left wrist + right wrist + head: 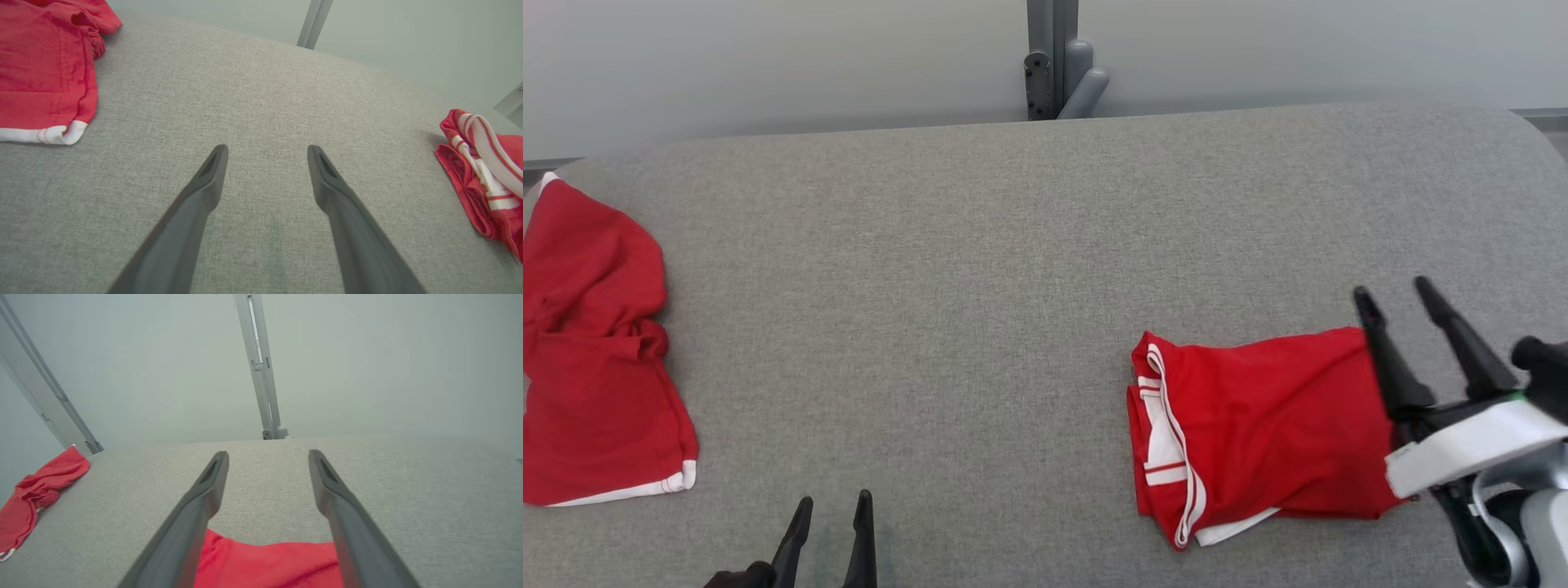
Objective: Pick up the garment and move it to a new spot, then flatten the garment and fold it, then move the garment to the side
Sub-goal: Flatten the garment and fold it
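Grey fabric worktop [980, 269] carries a crumpled red cloth [596, 359] at its left edge and the folded red, white-trimmed garment [1258, 425] near its right end, apparently already set aside. Right gripper [1392, 288], over that end, and left gripper [834, 496], at the near edge, spread fingers [1462, 339] wide, empty; next, the right one grips the folded garment.

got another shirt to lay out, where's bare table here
The wide middle of the grey table, between the crumpled red garment and the folded red garment on the right, is bare, as is the far strip. Crowded: the near right, where the open right pincer hangs over the folded garment's end.
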Tool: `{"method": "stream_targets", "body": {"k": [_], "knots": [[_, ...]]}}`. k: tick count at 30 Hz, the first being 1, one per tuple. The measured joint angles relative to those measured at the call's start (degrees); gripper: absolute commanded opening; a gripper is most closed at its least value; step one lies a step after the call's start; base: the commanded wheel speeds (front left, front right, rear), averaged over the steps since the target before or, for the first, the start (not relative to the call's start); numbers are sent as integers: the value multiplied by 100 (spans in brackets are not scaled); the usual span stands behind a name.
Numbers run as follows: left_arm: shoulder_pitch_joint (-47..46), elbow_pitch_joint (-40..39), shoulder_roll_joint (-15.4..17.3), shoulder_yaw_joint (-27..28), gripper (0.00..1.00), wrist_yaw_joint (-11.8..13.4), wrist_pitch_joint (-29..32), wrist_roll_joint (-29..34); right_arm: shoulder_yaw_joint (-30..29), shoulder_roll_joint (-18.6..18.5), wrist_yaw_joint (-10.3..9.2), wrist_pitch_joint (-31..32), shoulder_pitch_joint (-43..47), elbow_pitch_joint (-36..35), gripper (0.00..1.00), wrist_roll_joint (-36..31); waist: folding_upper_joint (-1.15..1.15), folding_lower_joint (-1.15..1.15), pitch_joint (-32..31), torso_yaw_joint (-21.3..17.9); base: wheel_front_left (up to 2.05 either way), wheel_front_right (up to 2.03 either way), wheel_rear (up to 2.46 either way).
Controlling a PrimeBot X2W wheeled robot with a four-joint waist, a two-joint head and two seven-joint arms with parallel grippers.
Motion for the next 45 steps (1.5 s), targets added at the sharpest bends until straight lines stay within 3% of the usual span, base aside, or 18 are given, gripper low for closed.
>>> {"method": "stream_targets", "body": {"k": [1,3,7,11,17,23,35,45], "knots": [[-1,0,0,-16,100,0,-1,-12,-175,-10,-1,-142,66,3,44,-144,0,0,13,-4,0,0,0],[-13,-10,-1,-62,100,-1,-1,-38,-424,-9,-1,-419,198,160,0,-479,0,0,45,-12,0,0,0],[-61,-10,-2,-118,100,-1,-1,-40,-558,140,-1,-1036,292,864,0,-1046,0,0,128,-11,0,0,0],[-133,4,-2,-138,100,-1,-1,-29,-269,407,-1,-1444,48,1694,0,-1532,0,0,231,-17,0,0,0],[-300,11,42,-189,100,-1,-1,14,-76,787,4,-1517,-665,2351,0,-1960,0,0,407,-6,0,0,0],[-398,37,116,-208,100,-1,-1,15,-162,992,3,-1523,-803,2878,0,-2321,0,0,518,142,0,0,0],[-412,44,111,-238,100,-1,-1,7,636,1254,3,-1523,-864,3251,0,-2346,0,0,680,334,0,0,0],[-529,83,102,-326,100,-1,-1,2,1405,1256,2,-1523,-1109,3553,0,-1889,0,0,762,447,0,0,0]]}}
